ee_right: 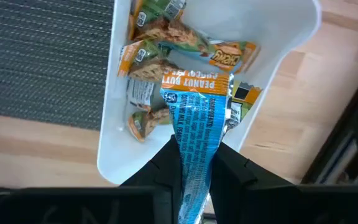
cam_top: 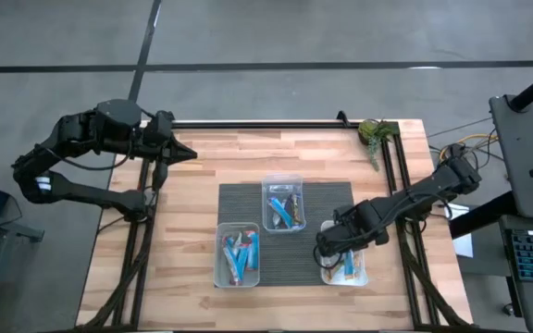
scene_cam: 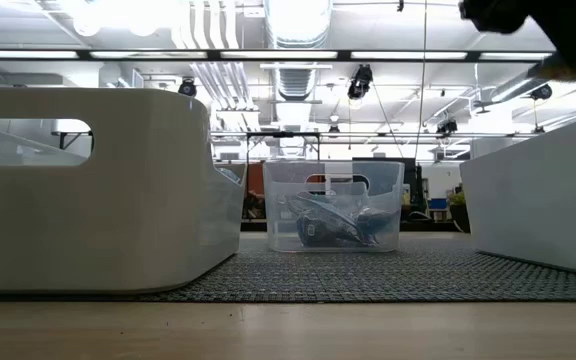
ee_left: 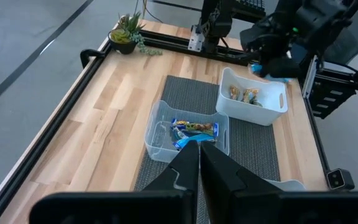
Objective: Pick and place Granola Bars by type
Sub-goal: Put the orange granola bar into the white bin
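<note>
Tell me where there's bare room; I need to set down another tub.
Free: bare wood left of the mat, up to the left hand, shut at the far-left corner; also the strip between mat and plant. Crowded: the mat with three tubs, where the right hand holds a blue bar over the white tub.

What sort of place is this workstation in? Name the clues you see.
Probably a large robotics lab or industrial workshop: exposed ceiling ducts, a bare grey concrete floor, and a framed wooden table fitted with two robot arms.
</note>
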{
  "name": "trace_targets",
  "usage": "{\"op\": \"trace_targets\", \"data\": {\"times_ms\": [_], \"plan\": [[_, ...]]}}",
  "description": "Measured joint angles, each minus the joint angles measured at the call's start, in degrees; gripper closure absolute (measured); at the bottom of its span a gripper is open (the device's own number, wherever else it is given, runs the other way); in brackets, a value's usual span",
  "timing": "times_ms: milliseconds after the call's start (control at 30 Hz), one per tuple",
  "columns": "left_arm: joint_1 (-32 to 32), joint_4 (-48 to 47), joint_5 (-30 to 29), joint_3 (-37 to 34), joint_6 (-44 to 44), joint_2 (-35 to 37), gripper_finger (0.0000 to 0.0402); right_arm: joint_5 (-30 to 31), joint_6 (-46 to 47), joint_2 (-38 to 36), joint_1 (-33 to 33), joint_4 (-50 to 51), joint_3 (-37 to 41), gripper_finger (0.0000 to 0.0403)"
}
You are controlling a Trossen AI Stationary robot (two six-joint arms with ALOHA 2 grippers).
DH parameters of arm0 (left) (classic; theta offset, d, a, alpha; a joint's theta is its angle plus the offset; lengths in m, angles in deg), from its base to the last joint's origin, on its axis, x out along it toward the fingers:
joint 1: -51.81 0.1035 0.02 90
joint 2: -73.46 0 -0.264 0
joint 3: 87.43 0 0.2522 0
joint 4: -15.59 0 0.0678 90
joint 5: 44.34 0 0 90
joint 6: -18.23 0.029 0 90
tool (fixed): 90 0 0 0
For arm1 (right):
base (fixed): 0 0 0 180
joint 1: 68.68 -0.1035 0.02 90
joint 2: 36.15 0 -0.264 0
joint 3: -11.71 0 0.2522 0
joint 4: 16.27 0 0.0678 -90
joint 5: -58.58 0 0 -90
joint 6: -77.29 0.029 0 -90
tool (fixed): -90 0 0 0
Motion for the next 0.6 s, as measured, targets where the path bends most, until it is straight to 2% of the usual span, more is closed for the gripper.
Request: {"op": "trace_targets", "data": {"times_ms": [333,600], "plan": [[0.0,0.0,0.0,0.0,-0.1,0.0,0.0402,0.0,2.6,-0.2,0.0,-12.4,8.4,0.0351],[0.0,0.0,0.0,0.0,-0.2,0.0,0.0402,0.0,3.7,-0.2,0.0,-13.7,10.4,0.0351]]}}
